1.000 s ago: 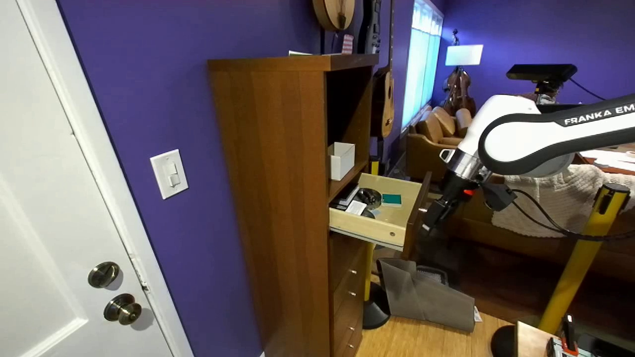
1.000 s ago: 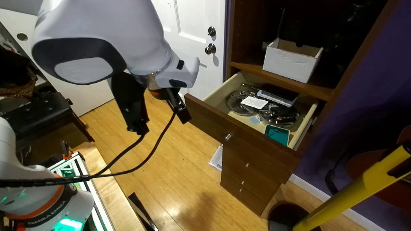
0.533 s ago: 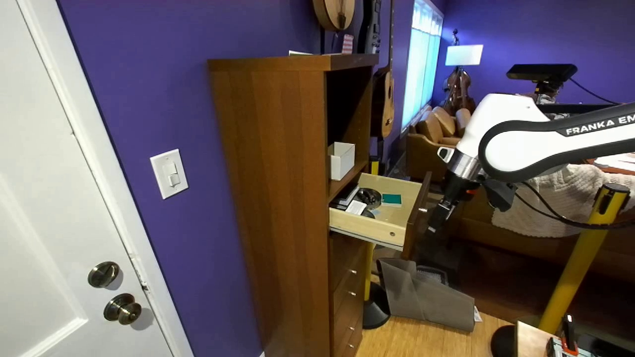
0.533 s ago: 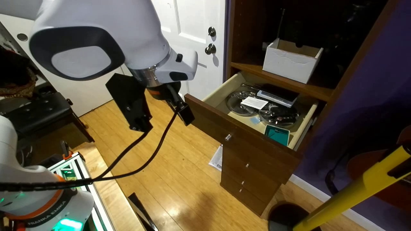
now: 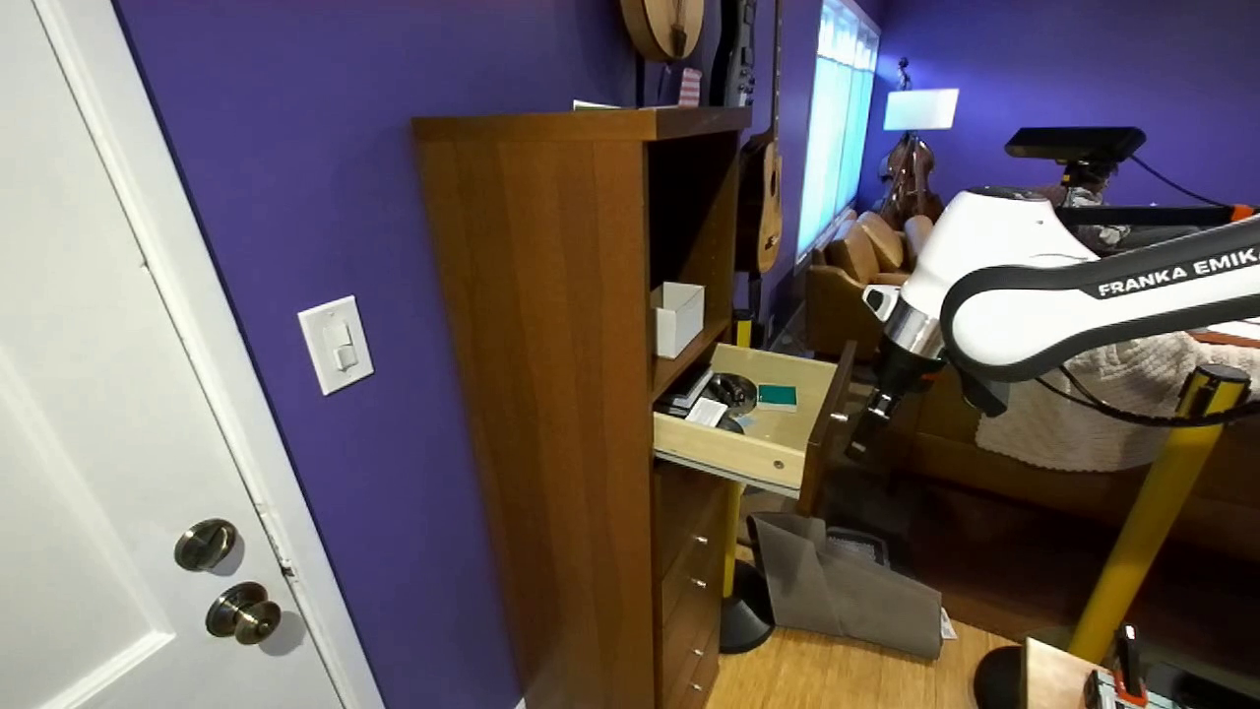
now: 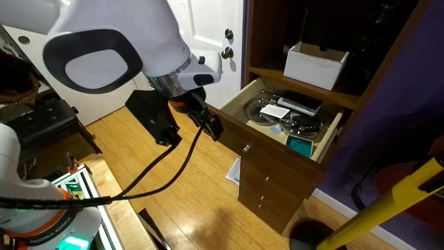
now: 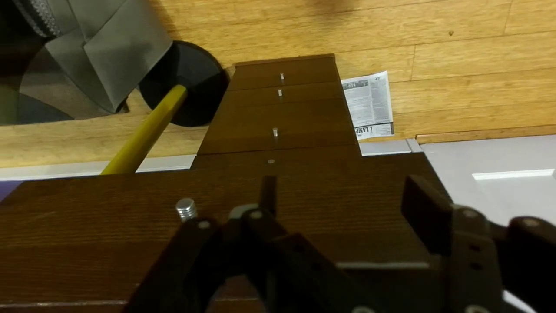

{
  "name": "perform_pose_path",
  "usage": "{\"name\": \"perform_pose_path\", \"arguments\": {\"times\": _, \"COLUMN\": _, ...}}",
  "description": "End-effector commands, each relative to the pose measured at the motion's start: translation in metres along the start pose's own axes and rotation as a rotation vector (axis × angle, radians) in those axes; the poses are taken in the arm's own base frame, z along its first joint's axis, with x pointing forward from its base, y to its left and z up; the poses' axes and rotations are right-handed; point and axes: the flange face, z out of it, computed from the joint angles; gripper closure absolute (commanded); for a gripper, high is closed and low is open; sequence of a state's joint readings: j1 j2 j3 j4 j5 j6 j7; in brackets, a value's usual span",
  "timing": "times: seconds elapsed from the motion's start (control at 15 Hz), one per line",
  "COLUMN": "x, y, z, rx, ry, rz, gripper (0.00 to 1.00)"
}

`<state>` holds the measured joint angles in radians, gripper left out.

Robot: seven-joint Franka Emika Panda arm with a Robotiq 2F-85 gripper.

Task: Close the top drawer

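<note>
The top drawer (image 5: pixel 819 440) stands pulled out of the brown cabinet in both exterior views, its pale inner box holding small clutter. Its dark brown front (image 6: pixel 267 151) carries a small metal knob (image 6: pixel 246 148). In the wrist view the drawer front (image 7: pixel 100 226) fills the lower part, with the knob (image 7: pixel 186 208) left of the fingers. My gripper (image 7: pixel 346 202) is open with its fingers apart and nothing between them. In the exterior views the gripper (image 5: pixel 858 451) is just outside the drawer front, near its door-side end (image 6: pixel 213 128). Whether it touches is hard to tell.
Shut lower drawers (image 6: pixel 267 189) with small knobs sit below. A white box (image 6: pixel 315 67) stands on the shelf above. A yellow pole (image 6: pixel 385 205) stands beside the cabinet. A white door (image 5: pixel 118 374) is on the other side. A newspaper (image 7: pixel 369 104) lies on the floor.
My gripper has moved closer to the drawer front and tilted to point more steeply downward. The arm's elbow side has lowered slightly. The top drawer has not moved.
</note>
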<state>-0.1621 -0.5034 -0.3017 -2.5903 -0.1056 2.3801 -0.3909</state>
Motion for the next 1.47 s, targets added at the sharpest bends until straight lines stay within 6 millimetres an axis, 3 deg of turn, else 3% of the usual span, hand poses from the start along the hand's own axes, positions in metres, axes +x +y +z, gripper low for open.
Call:
{"name": "perform_pose_path", "arguments": {"times": 0.0, "x": 0.01, "y": 0.012, "z": 0.013, "rx": -0.034, "ry": 0.024, "rz": -0.017, "gripper": 0.55}}
{"name": "perform_pose_path", "arguments": {"times": 0.4, "x": 0.027, "y": 0.012, "z": 0.025, "rx": -0.046, "ry": 0.072, "rz": -0.019, "gripper": 0.99}}
{"name": "perform_pose_path", "arguments": {"times": 0.93, "x": 0.058, "y": 0.007, "z": 0.03, "rx": -0.004, "ry": 0.197, "rz": 0.004, "gripper": 1.0}}
{"name": "perform_pose_path", "arguments": {"times": 1.4, "x": 0.098, "y": -0.006, "z": 0.052, "rx": 0.062, "ry": 0.312, "rz": 0.005, "gripper": 1.0}}
